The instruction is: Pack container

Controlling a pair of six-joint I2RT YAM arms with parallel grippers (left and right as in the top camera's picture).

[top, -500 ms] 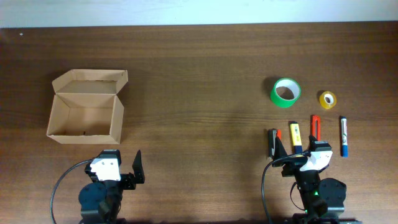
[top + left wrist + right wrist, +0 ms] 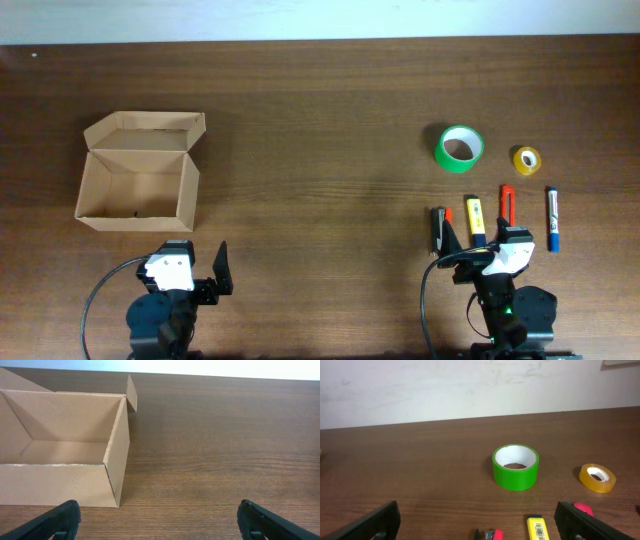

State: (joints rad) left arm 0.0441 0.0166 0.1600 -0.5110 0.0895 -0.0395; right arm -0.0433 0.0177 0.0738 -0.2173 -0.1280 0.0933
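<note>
Container (image 2: 188,195) just ahead of left tool (image 2: 186,264), far from right tool (image 2: 478,250) — both with jaws wide apart, empty.

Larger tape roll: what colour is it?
The larger tape roll is green; right wrist view shows it best.
</note>
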